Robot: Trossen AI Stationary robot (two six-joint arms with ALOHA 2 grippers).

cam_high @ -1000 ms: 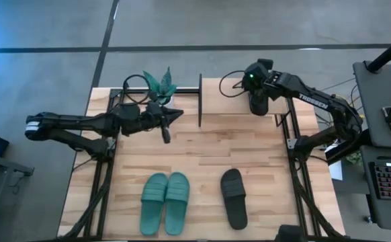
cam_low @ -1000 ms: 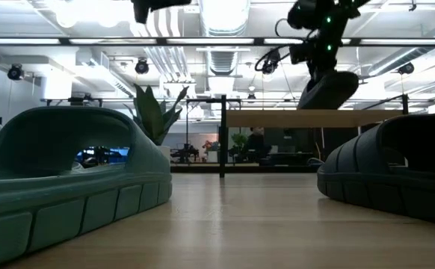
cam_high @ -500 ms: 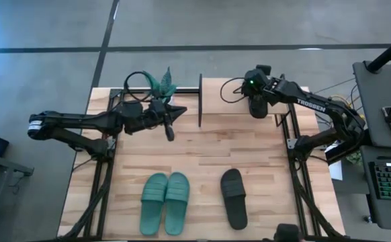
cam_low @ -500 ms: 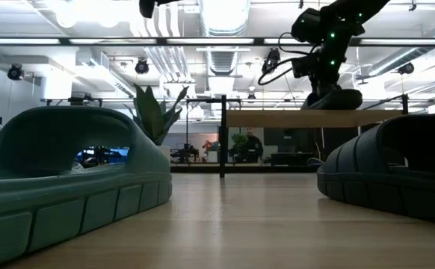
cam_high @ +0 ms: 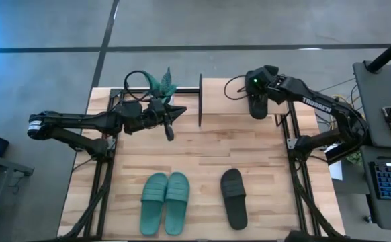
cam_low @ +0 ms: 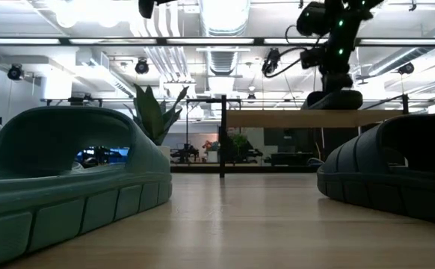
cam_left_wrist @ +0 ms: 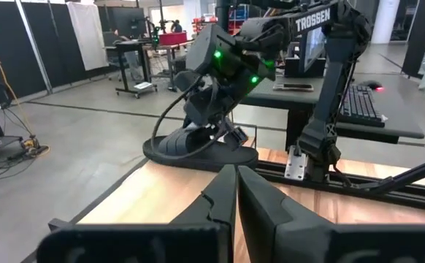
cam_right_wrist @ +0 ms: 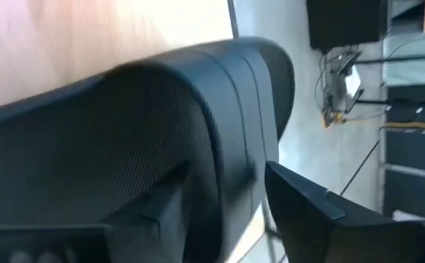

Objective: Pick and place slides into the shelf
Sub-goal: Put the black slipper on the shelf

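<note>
One black slide (cam_high: 258,106) lies sole-down on the shelf's wooden top board (cam_high: 229,94) at the table's far right; it also shows in the low view (cam_low: 335,99) and the left wrist view (cam_left_wrist: 198,150). My right gripper (cam_high: 258,93) stands over it, open, with its fingers (cam_right_wrist: 307,208) on either side of the strap's edge (cam_right_wrist: 220,146). The other black slide (cam_high: 234,197) and the teal pair (cam_high: 165,202) lie on the table near the front edge. My left gripper (cam_high: 168,129) is shut and holds nothing, hovering level at the table's middle left. My right gripper's fingers slant down from above, astride the edge of the black slide's strap (cam_right_wrist: 220,146). I cannot tell whether either finger touches it. The slide rests flat on the shelf's top board.
A small potted plant (cam_high: 160,84) stands at the far edge beside the shelf's black post (cam_high: 200,101). Bare tabletop lies between the shelf and the slides at the front. Desks and a keyboard stand beyond the table's right edge.
My right gripper has come down toward the shelf with the black slide. The slide hung tilted above the top board a second ago and now lies flat on it. The gripper now stands more upright above it.
</note>
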